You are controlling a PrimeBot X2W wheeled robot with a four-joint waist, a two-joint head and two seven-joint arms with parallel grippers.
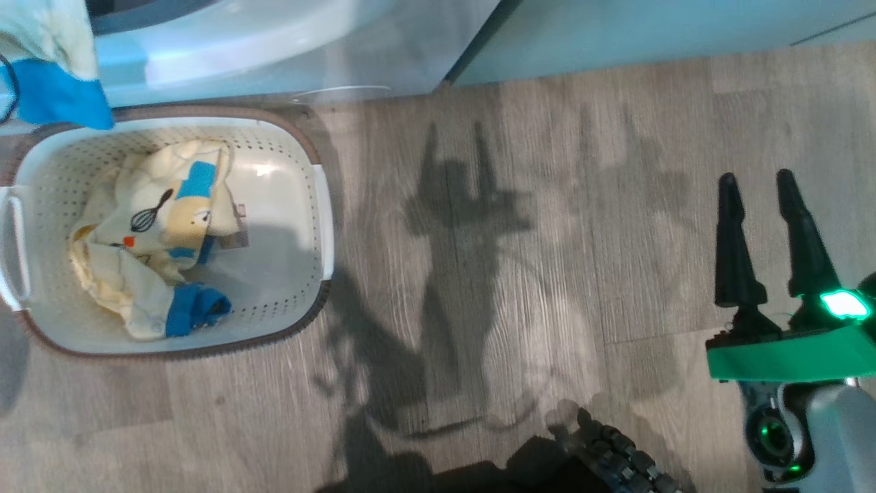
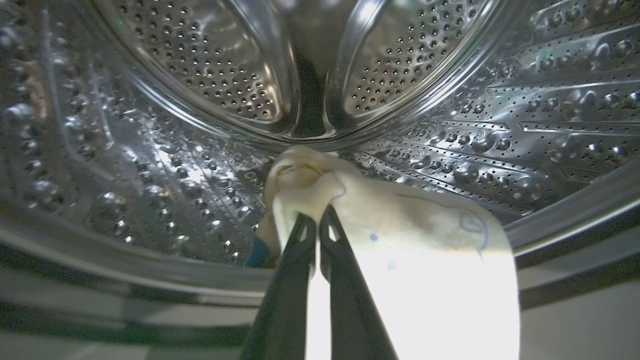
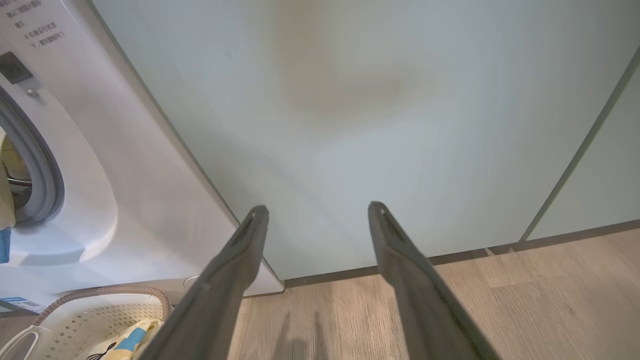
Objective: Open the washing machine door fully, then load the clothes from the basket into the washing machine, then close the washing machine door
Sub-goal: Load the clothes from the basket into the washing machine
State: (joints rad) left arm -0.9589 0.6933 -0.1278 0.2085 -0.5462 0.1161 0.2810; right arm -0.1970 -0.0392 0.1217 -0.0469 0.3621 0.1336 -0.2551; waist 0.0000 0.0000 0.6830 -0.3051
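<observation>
Here, limp yellow garment (image 2: 425, 235), dimpled steel drum (image 2: 210, 65)

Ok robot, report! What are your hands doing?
Left gripper shut on a yellow garment, at the drum. Right gripper open, holding nothing. More clothes in the basket. Nothing blocks it.

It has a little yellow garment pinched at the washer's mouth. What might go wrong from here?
1. The left claw grips the garment at the drum entrance, while much of the fabric trails back over the lip; released here, it might slide out.
2. The cloth is pinched at the fingertips, so it may cling when the claw opens.
</observation>
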